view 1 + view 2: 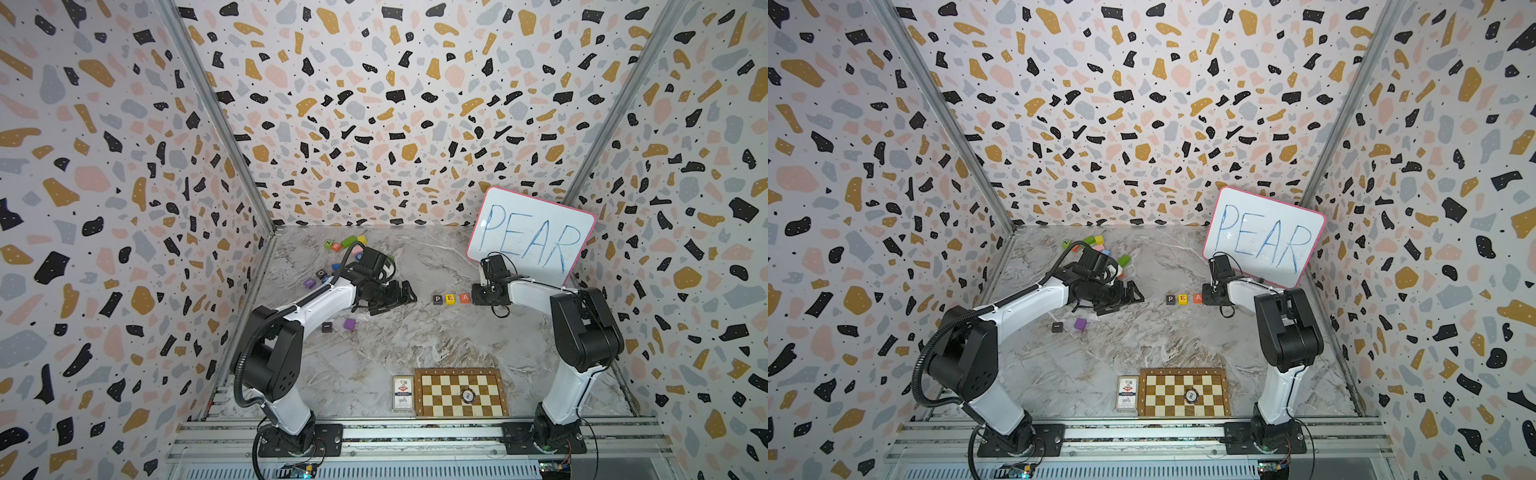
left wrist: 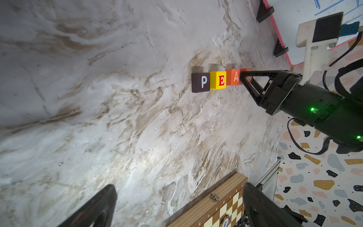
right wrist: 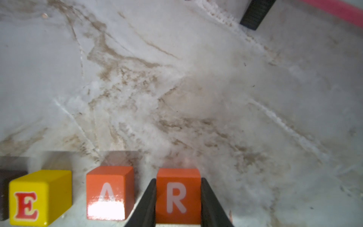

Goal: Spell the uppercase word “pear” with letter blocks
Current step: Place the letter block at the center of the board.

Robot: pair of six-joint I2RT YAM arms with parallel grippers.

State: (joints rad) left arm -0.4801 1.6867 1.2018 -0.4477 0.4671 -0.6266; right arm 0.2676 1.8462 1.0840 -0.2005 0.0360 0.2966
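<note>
Item: right gripper (image 3: pixel 178 179), fingers (image 3: pixel 149 198) closed flat against two opposite sides of the orange-red R block (image 3: pixel 177 196), which is held between them with its white letter facing up. Whether the block rests on the marble table (image 3: pixel 196 88) cannot be told. The orange-red A block (image 3: pixel 110 192) is placed just beside the outer face of one finger, a narrow gap showing. The yellow E block (image 3: pixel 39 196) is set beyond the A block, farther from the fingers. The blackish P block (image 2: pixel 200 82) is set at the end of the row farthest from the fingers. Item: left gripper (image 2: pixel 179 188), fingers (image 2: pixel 94 208) spread wide with nothing between them; the row is seen ahead of them, well apart.
</note>
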